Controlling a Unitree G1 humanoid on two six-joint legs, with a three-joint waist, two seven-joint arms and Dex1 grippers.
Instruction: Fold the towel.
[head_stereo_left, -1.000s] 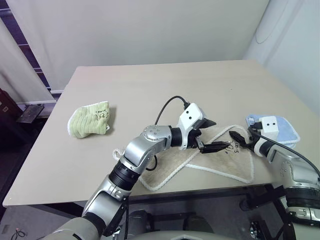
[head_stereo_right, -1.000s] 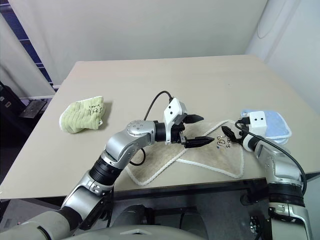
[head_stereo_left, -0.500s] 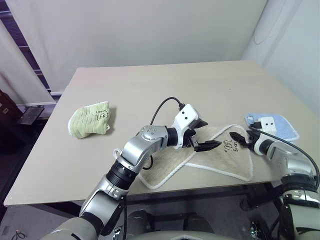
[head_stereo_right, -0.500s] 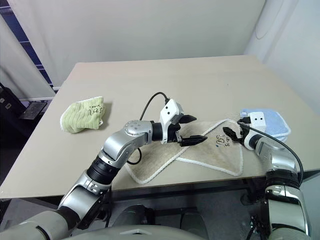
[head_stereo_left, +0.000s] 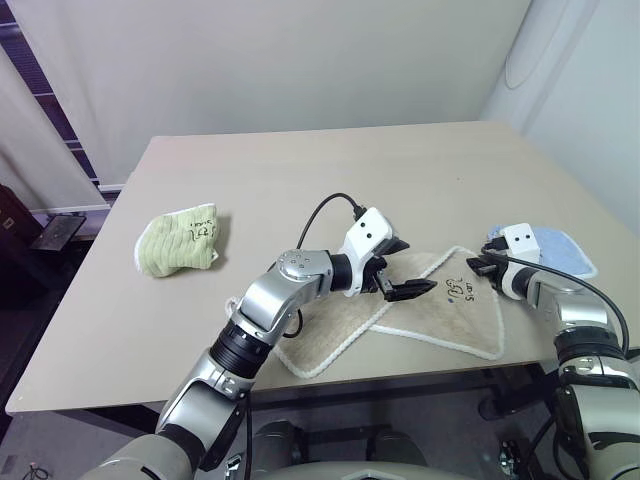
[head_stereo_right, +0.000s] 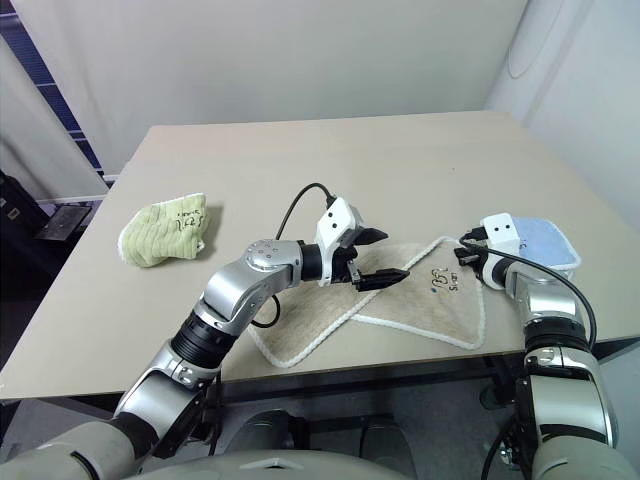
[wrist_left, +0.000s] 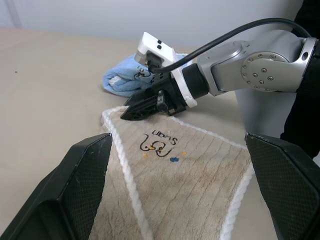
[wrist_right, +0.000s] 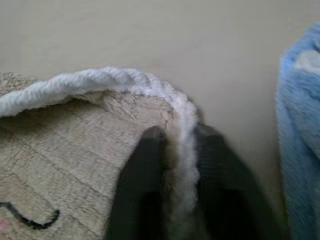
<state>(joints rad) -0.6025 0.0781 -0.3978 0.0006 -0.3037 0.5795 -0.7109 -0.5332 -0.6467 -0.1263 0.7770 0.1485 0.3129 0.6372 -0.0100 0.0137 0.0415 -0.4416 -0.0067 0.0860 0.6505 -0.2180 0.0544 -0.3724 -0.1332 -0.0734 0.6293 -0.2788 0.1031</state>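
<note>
Towel (head_stereo_left: 420, 310) lies half-folded at table's (head_stereo_left: 300, 180) near edge. Right gripper (wrist_left: 131, 113) is pinched on the towel's far-right corner cord; left gripper (head_stereo_left: 405, 270) hovers wide open, holding nothing. Risk: only thin 1-cord grip, corner may slip when lifted.

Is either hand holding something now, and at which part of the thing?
The right hand pinches the towel at the corded edge of its far right corner, near the logo. The left hand is open, holding nothing.
</note>
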